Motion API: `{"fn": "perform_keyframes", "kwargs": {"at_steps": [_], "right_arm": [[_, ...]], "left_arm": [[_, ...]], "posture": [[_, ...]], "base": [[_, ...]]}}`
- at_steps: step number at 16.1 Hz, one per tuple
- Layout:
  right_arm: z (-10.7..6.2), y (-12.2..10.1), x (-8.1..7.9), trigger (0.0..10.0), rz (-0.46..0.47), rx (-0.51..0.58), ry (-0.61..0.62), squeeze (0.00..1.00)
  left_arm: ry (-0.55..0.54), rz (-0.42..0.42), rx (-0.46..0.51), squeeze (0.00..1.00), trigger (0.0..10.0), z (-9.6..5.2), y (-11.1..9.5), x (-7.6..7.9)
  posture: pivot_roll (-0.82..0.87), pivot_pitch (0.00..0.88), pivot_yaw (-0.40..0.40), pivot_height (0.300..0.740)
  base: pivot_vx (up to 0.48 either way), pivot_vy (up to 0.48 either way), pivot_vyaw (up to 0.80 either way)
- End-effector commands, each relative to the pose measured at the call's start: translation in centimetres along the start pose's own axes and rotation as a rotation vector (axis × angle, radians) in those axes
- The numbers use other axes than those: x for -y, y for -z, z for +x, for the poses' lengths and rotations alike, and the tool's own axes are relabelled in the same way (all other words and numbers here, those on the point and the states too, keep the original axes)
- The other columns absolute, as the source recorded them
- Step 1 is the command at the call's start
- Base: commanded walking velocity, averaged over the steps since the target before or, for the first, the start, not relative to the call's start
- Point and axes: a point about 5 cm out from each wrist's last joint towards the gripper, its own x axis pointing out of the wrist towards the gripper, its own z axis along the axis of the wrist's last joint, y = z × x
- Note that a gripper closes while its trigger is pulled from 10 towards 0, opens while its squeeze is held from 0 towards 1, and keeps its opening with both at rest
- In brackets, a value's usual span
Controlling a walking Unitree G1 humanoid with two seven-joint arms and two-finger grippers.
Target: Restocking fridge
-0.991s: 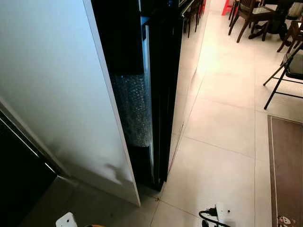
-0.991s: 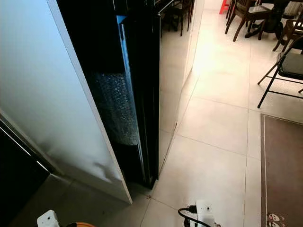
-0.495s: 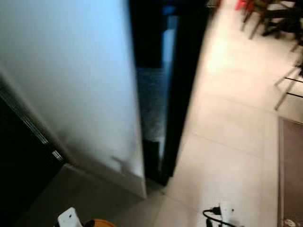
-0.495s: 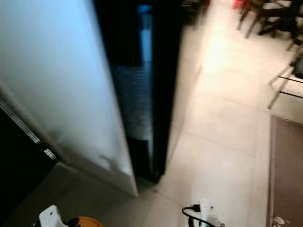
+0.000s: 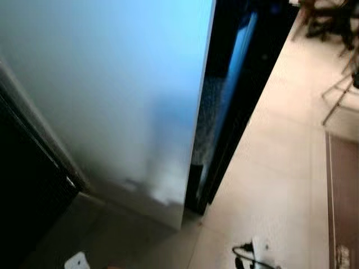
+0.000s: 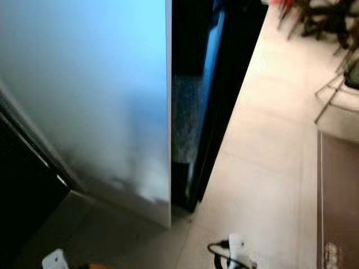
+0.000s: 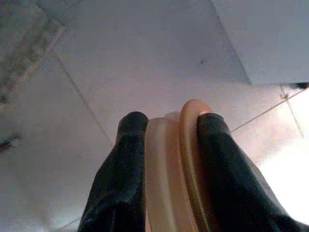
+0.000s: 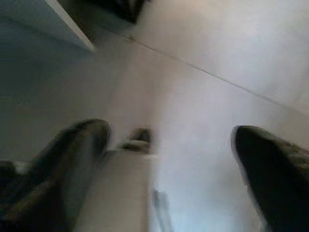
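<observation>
Your left gripper (image 7: 171, 140) is clamped on a pale orange ridged object (image 7: 176, 169), apparently a lid or a stack of rims seen edge-on; what it is exactly cannot be told. The two black fingers (image 7: 123, 179) press against both of its sides, and the object stands out just past their tips. Beyond them lies the tiled floor (image 7: 145, 63), with the lower corner of the white panel (image 7: 270, 38) further off.

Your right gripper (image 8: 169, 145) is spread wide with a pale, blurred object between its fingers (image 8: 72, 159), by the left one; it points down at bare floor, with the panel's bottom edge well ahead of it.

In the blurred head views, the fridge (image 5: 247, 84) stands ahead of both grippers, its dark glossy door beside the white panel (image 5: 112, 101), with a bubble-textured sheet (image 6: 182, 117) in the gap between them. The white piece with a black cable is part of your right gripper, and a folding chair (image 5: 342, 89) stands well beyond.
</observation>
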Motion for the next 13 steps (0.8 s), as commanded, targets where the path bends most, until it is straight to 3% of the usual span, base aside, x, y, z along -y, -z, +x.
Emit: {"fn": "perform_keyframes", "kwargs": {"at_steps": [1,6,13], "right_arm": [[-0.23,0.89,0.93,10.0,0.009,-0.027,0.026,0.00],[-0.24,0.79,1.02,10.0,0.006,-0.014,0.037,0.00],[-0.25,0.68,1.15,10.0,0.005,0.001,0.072,0.00]], "left_arm": [[0.022,0.022,-0.022,0.00,10.0,-0.02,0.57,0.79],[0.043,0.046,-0.026,0.00,10.0,-0.06,0.78,0.95],[0.060,0.139,-0.040,0.00,10.0,-0.10,1.09,1.16]], "posture": [[-0.09,0.129,0.023,0.740],[-0.09,0.127,0.023,0.740],[-0.09,0.129,0.023,0.740]], "base": [[0.000,0.247,-0.80],[0.000,0.049,0.00],[0.039,0.000,0.00]]}}
